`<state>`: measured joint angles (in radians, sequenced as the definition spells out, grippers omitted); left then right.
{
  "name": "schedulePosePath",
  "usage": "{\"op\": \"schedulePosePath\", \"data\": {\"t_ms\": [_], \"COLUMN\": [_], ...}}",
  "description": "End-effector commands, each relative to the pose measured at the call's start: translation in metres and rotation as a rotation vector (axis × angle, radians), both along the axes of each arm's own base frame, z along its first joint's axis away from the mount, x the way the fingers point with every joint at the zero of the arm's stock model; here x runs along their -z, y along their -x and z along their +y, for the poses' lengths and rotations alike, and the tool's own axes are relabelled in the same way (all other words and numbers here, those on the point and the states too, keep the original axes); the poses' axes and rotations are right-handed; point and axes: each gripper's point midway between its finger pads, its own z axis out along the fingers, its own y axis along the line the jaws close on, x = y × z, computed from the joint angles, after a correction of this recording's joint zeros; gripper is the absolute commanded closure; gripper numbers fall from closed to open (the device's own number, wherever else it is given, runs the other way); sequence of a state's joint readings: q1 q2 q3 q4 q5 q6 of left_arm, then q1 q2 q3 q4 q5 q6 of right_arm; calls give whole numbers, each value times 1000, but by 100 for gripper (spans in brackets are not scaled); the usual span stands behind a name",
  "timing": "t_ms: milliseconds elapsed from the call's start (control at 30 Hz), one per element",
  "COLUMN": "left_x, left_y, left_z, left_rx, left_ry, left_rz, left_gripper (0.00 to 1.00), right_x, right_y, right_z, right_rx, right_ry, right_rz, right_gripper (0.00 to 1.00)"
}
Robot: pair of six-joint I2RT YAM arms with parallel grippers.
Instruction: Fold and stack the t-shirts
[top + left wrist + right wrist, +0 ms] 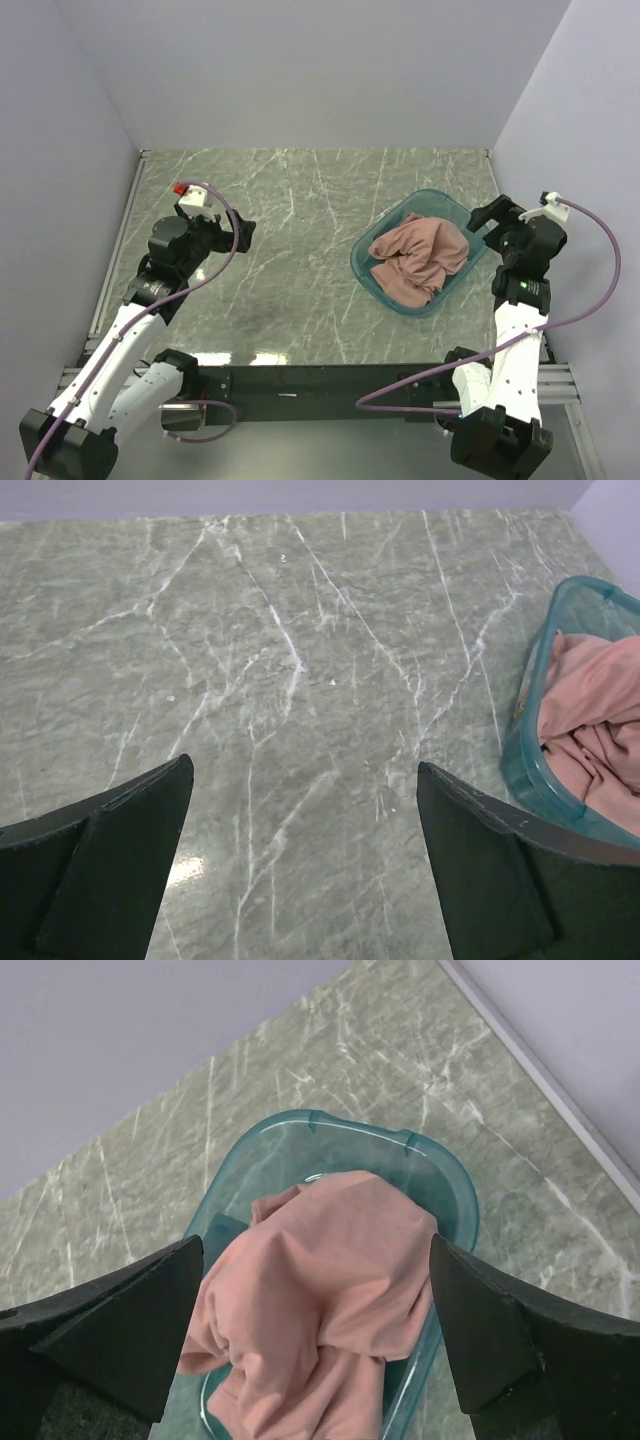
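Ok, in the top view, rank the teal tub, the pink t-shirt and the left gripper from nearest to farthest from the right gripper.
Measured from the right gripper:
1. The teal tub: its right-hand rim sits just beside that gripper.
2. The pink t-shirt: bunched inside the tub, a little further left.
3. The left gripper: across the table, on the left side.

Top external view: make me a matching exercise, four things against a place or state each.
Things:
1. t-shirt
2. tub
3. left end effector
4. right end effector

Descriptions:
a. open, facing bare table on the left side
b. crumpled, dusty pink
c. translucent teal, holds the cloth
d. open, aimed at the filled container

Pairs: 1-b, 2-c, 3-a, 4-d
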<state>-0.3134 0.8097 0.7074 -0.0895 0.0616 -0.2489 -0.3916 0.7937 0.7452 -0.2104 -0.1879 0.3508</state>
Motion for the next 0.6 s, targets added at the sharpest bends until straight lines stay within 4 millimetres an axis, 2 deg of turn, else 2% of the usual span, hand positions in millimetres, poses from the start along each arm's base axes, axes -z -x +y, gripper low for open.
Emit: {"op": "schedulePosePath", "data": {"t_ms": [0,33,100,167,200,267,333,400,433,567], "left_x": [-28,-29,-28,-27,-28,-27,-30,-22,-27,-26], "left_y": [2,3,5,8,9,16,26,35,36,40], "left_z": [-12,-14,-18,-26,-28,-40,-54,-65,-70,-103], "left_rx": [65,73,100,148,162,237,337,405,429,549], "left_ry": [19,19,17,16,15,19,30,40,49,97], "left_rz": [-71,-73,-77,-76,-80,-83,-102,-83,-106,-38], "left_gripper": [1,1,1,1,1,1,1,1,1,1], "right_x": [-19,-20,-23,-20,-16,-14,-10,-2,0,4], "right_y": [-2,-2,0,4,20,30,31,25,24,15], "right_z": [7,13,43,71,107,120,117,104,102,85], "right_rx": [-50,-94,-290,-521,-755,-882,-867,-800,-787,-700], "right_ry": [24,32,77,203,191,283,308,332,328,277], "right_rz": [-56,-61,-83,-123,-159,-183,-163,-129,-120,-58], "right_gripper": [0,0,0,0,0,0,0,0,0,0]}}
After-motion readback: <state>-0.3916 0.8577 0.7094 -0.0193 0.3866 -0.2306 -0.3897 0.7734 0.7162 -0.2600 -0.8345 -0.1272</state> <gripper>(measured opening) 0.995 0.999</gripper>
